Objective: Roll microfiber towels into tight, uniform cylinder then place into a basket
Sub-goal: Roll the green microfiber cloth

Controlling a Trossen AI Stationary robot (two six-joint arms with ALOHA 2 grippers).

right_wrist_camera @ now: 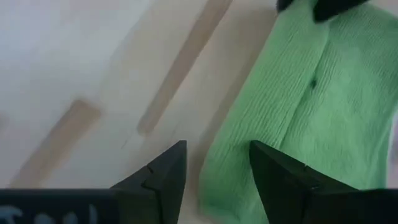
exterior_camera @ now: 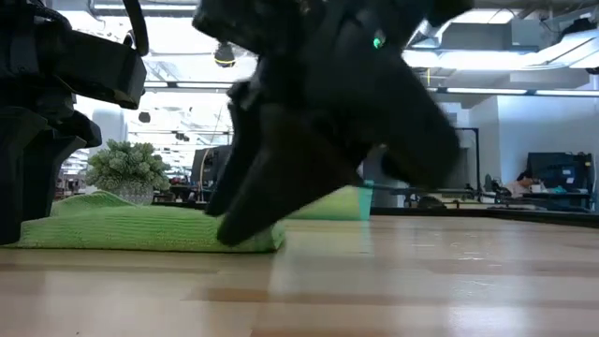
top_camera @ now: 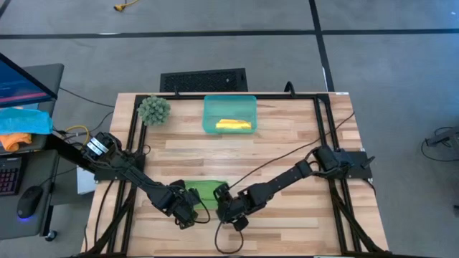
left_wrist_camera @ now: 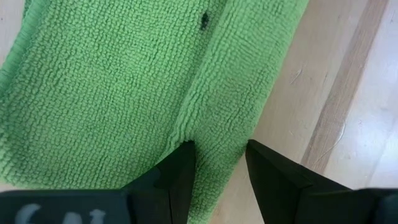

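Note:
The lime green towel (top_camera: 204,190) lies flat on the table near its front edge, with one long edge folded over into a strip. My left gripper (top_camera: 185,209) is at the towel's left end, part open around that strip. My right gripper (top_camera: 229,209) is at the towel's right end. It is open, with its fingers standing on either side of the towel's corner (right_wrist_camera: 225,177). The yellow towel (top_camera: 234,125) lies rolled inside the teal basket (top_camera: 209,115) at the table's far side. My left gripper has the towel's folded-over edge strip (left_wrist_camera: 217,140) between its two fingers. One finger (left_wrist_camera: 181,167) is at the fold line and the other (left_wrist_camera: 264,169) is at the towel's outer edge. The fingers come from above, slanting down, and the towel lies on the table.
A fuzzy green ball-shaped plant (top_camera: 153,109) stands at the far left of the table, left of the basket. A cable (top_camera: 287,154) runs across the table to the right arm. Bare wood lies between the towel and the basket and to the right.

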